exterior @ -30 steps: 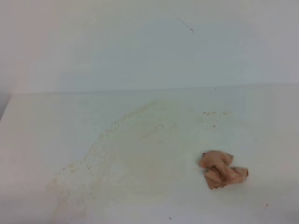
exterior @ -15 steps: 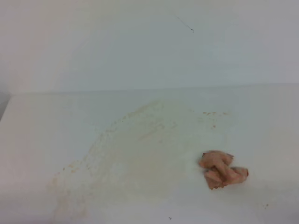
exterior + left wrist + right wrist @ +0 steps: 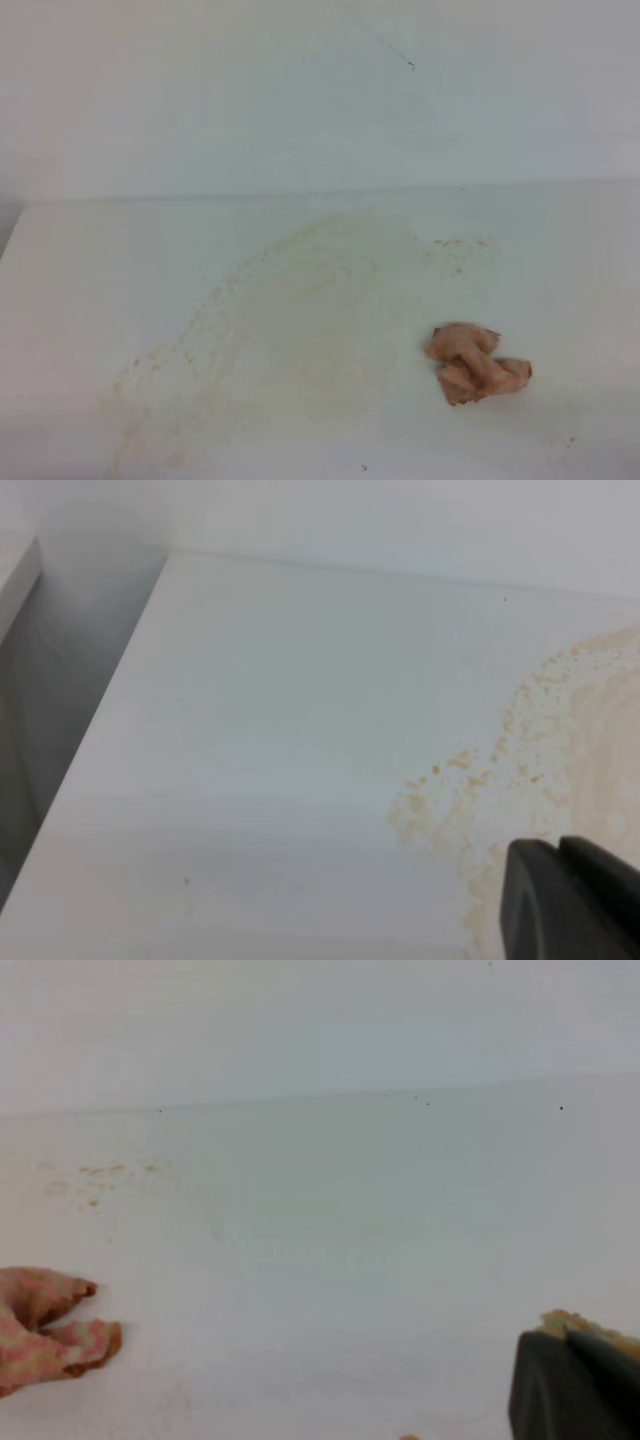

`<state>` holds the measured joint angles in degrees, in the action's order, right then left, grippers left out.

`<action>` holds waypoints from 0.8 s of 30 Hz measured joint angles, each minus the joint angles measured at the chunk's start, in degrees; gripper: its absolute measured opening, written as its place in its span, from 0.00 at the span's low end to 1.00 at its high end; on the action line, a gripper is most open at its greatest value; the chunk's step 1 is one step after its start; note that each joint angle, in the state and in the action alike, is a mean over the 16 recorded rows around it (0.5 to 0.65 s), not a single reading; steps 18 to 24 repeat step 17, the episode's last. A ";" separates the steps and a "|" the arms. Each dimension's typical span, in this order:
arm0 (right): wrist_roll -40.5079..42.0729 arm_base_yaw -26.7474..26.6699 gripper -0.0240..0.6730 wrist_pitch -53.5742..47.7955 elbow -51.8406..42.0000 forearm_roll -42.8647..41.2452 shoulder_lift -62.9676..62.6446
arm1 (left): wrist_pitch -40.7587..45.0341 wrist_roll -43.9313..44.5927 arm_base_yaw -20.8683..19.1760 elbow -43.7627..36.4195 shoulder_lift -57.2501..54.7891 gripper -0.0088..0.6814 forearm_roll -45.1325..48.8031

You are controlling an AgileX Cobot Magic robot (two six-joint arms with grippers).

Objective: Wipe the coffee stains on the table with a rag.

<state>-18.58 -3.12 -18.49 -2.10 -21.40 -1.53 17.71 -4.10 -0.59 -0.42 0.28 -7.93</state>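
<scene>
- Rag (image 3: 476, 364): crumpled, soft, light; lies on bench (image 3: 90, 270) right of the coffee stains (image 3: 300, 320). Pinch a raised fold.
- Right claw (image 3: 575, 1385): closed, empty.
- Left claw (image 3: 570, 900): state indiscernible.

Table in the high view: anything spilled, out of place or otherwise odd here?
Yes. A faint tan coffee smear with speckled edges spreads across the table, so residue remains. The crumpled pink rag lies loose beside its right edge, with no gripper on it. A few brown specks sit apart, farther back.
</scene>
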 joint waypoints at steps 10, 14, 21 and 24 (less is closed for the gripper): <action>0.00 0.00 0.03 0.00 0.00 0.00 0.00 | -0.05 0.00 0.00 0.00 0.00 0.01 0.00; 0.00 0.00 0.03 0.00 0.00 0.00 0.00 | -0.05 0.00 0.00 0.00 0.00 0.01 0.00; 0.00 0.00 0.03 0.00 0.00 0.00 0.00 | -0.08 0.00 0.00 -0.10 0.06 0.01 0.00; 0.00 0.00 0.03 0.00 0.00 0.00 0.00 | -0.08 0.00 0.00 -0.10 0.06 0.01 0.00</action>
